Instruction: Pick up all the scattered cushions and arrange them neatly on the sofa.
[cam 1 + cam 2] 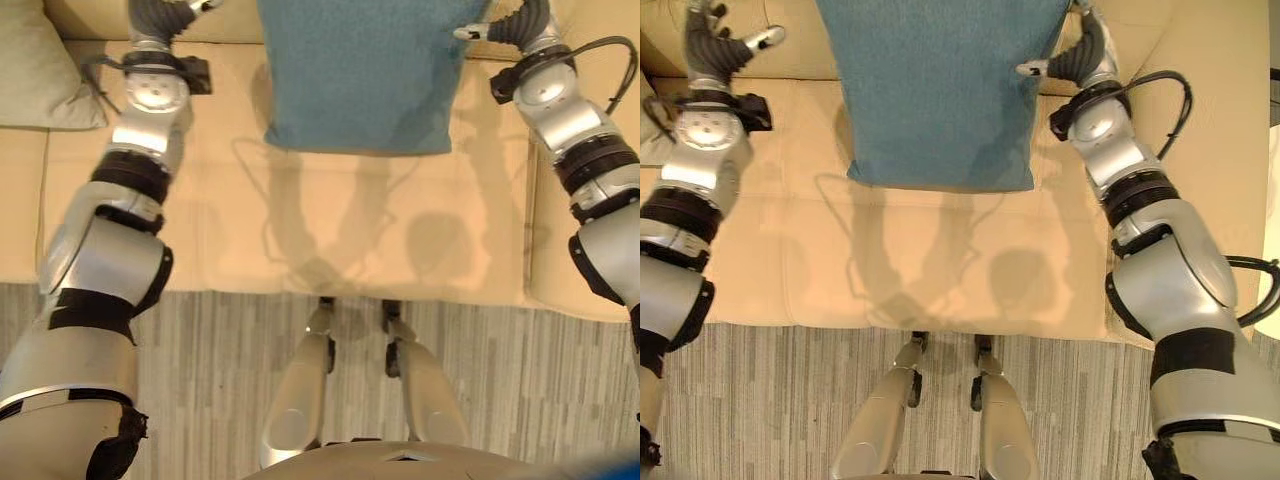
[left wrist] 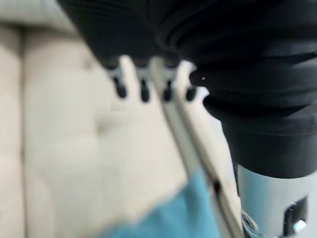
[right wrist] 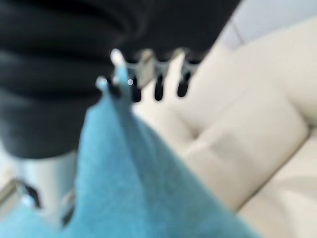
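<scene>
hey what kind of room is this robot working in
Most likely a living room or lounge. A cream sofa fills the view, a blue cushion stands against its backrest, a pale cushion lies at one end, and a grey striped floor runs in front.

A blue cushion [image 1: 362, 72] stands on the beige sofa [image 1: 300, 215], a pale cushion [image 1: 38, 70] well left.

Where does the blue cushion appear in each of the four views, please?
Left eye view: blue cushion at top centre, over the sofa seat.
Right eye view: top centre-left, its edge beside the right hand.
Left wrist view: a blue patch at the lower edge.
Right wrist view: large blue area in the lower left.
Shared landmark: the cream sofa.
</scene>
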You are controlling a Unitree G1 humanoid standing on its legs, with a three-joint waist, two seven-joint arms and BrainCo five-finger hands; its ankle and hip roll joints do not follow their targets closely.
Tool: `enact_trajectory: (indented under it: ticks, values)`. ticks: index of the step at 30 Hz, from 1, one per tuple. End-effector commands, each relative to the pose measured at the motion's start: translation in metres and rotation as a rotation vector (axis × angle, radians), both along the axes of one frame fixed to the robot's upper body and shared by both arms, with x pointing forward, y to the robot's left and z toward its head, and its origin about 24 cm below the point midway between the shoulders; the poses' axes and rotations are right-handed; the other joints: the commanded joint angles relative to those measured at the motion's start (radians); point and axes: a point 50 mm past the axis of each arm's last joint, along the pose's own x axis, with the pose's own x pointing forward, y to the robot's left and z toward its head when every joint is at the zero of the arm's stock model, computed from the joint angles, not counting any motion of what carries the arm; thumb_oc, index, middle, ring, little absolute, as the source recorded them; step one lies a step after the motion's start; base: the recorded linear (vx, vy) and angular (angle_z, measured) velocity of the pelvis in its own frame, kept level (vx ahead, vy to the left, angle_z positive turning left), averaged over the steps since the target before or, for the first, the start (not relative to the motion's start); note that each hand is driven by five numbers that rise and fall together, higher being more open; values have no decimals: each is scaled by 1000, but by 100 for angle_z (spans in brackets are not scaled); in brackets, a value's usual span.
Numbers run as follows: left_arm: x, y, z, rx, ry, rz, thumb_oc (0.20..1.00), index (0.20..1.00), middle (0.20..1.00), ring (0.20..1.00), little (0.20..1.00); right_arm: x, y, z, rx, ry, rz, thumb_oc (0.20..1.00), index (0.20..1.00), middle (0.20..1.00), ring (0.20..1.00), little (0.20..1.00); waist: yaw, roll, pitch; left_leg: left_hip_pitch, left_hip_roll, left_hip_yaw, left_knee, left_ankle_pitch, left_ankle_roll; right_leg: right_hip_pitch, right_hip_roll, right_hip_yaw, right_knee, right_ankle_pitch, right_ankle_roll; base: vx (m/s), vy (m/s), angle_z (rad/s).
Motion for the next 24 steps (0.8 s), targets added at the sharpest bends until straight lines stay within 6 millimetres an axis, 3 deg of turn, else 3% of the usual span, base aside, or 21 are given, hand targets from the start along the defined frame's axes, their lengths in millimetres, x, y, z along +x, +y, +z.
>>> enact_trajectory:
  ticks: [1,6,10,11,12,14,15,16,17,18,19,20,24]
  values:
    - [-12,14,22,-58,-123,-18,1000,1000,1000,1000,1000,-13,-28,24,18,-89,-45,1000,1000,1000,1000,1000,14,-19,-26,45,31,26,-2,-44,-39,12,-50,3,-54,80,46,0,0,0]
    - [-25,13,8,-145,-218,-152,1000,1000,1000,1000,1000,-19,-35,5,29,-74,14,1000,1000,1000,1000,1000,16,-27,-35,79,35,26,-9,-50,-42,44,-45,0,-70,79,44,5,-6,0]
    - [-47,12,-42,-210,-224,-239,1000,1000,1000,1000,1000,-33,-23,-33,28,-74,147,1000,1000,1000,1000,1000,13,-37,-58,127,40,34,-26,-58,-42,83,-38,-2,-87,74,41,47,-21,-2]
    - [-47,12,-44,-210,-219,-238,1000,1000,1000,1000,1000,-34,-23,-36,28,-68,146,1000,1000,1000,1000,1000,13,-37,-62,130,40,34,-27,-58,-42,86,-38,-2,-88,74,41,66,-10,-14]
    - [-61,9,-85,-277,-166,-283,1000,1000,1000,1000,1000,-46,-23,-70,70,-34,199,1000,1000,1000,1000,1000,6,-39,-76,164,44,41,-31,-67,-40,118,-35,-4,-91,66,39,79,-11,-14]
    - [-75,16,-123,-278,-62,-283,1000,1000,1000,1000,1000,-59,-29,-99,105,18,226,1000,1000,1000,1000,1000,0,-39,-97,202,48,47,-37,-76,-39,151,-33,-5,-95,54,38,125,-2,-8]
    - [-92,17,-178,-364,81,-268,1000,1000,1000,1000,1000,-73,-33,-140,197,107,242,1000,1000,1000,1000,1000,-8,-36,-116,236,50,50,-41,-82,-38,184,-32,-7,-99,44,37,108,11,-8]
    - [-93,17,-179,-364,84,-268,1000,1000,1000,1000,1000,-73,-33,-141,197,110,241,1000,1000,1000,1000,1000,-7,-37,-118,239,50,50,-42,-82,-38,187,-32,-7,-100,44,37,85,17,-11]
    - [-102,18,-200,-393,143,-253,1000,1000,1000,1000,1000,-78,-34,-159,261,150,248,1000,1000,1000,1000,1000,-10,-36,-125,253,50,54,-44,-86,-37,199,-32,-7,-102,42,38,22,10,-15]
    - [-103,18,-201,-393,147,-253,1000,1000,1000,1000,1000,-79,-34,-160,262,153,248,1000,1000,1000,1000,1000,-10,-36,-127,256,50,54,-45,-86,-37,202,-32,-6,-103,42,38,40,14,-17]
    - [-112,14,-229,-458,226,-240,1000,1000,1000,1000,1000,-85,-34,-177,278,201,244,1000,1000,1000,1000,1000,-13,-35,-136,271,50,56,-45,-88,-35,216,-31,-7,-105,38,37,64,16,-16]
    - [-139,16,-273,-511,365,-185,1000,1000,1000,1000,1000,-102,-38,-221,400,308,213,1000,1000,1000,1000,1000,-20,-31,-158,304,49,62,-47,-95,-33,250,-28,-6,-110,32,38,76,17,-13]
    - [-191,13,-347,-600,667,-77,1000,1000,1000,1000,1000,-134,-50,-280,382,526,110,1000,1000,1000,1000,1000,-35,-23,-196,354,49,67,-46,-107,-31,302,-24,-10,-115,21,37,33,9,-11]
